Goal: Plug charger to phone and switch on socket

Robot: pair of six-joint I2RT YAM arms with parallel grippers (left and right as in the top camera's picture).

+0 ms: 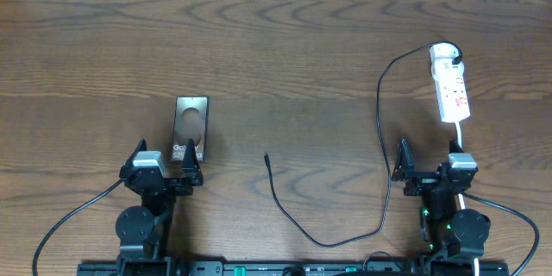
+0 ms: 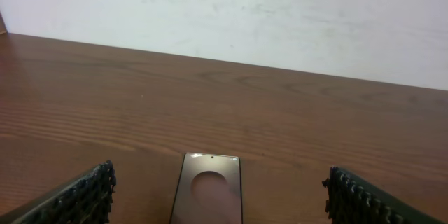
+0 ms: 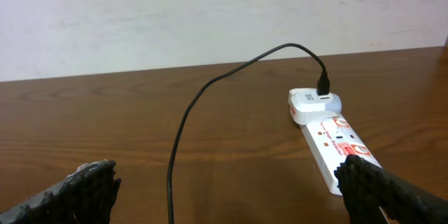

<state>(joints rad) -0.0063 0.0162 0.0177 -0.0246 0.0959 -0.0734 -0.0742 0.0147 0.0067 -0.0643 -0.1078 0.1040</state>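
Note:
The phone [image 1: 191, 126] lies flat at the left, screen up, "Galaxy" lettering at its near end; it also shows in the left wrist view [image 2: 208, 192]. My left gripper [image 1: 163, 166] is open just behind the phone's near end, well above the table. The charger cable [image 1: 379, 138] runs from the socket's far end in a loop to its free black tip [image 1: 266, 156] mid-table. The socket [image 1: 450, 82] is a white strip at the right, seen in the right wrist view [image 3: 329, 140]. My right gripper [image 1: 431, 166] is open and empty [image 3: 231, 196] near the socket's near end.
The socket's white cord [image 1: 457, 138] trails toward the right arm's base. A pale wall [image 2: 245, 14] stands behind the table's far edge. Black arm cables hang off the front corners.

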